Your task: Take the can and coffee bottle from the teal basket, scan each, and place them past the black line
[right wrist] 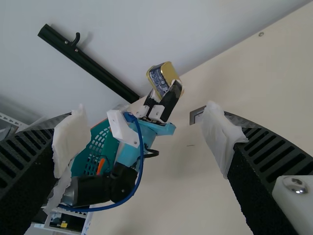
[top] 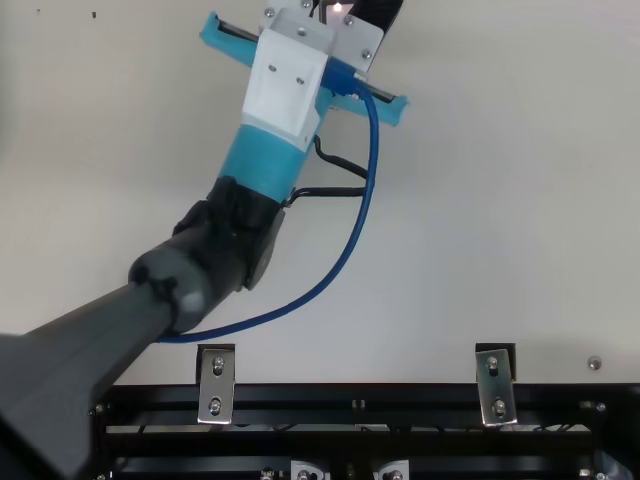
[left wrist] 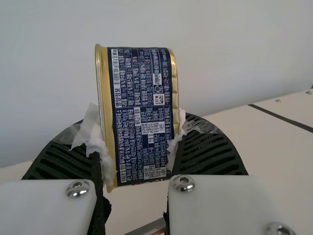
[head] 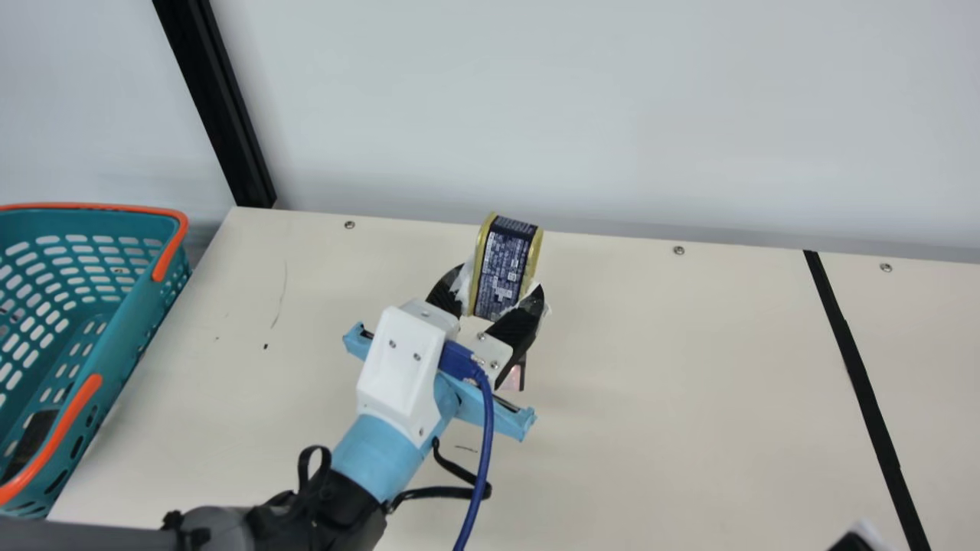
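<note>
Above the table point(head: 689, 383), the left hand point(head: 501, 287) grips the can point(head: 501, 256); turn its code point(left wrist: 159, 99) squarely toward what may be the scanner point(head: 512, 378); right hand point(right wrist: 145, 115) wide

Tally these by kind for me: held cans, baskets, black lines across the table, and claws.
Held can: 1
Teal basket: 1
Black line: 1
Claws: 2, left claw and right claw
Total: 5
</note>
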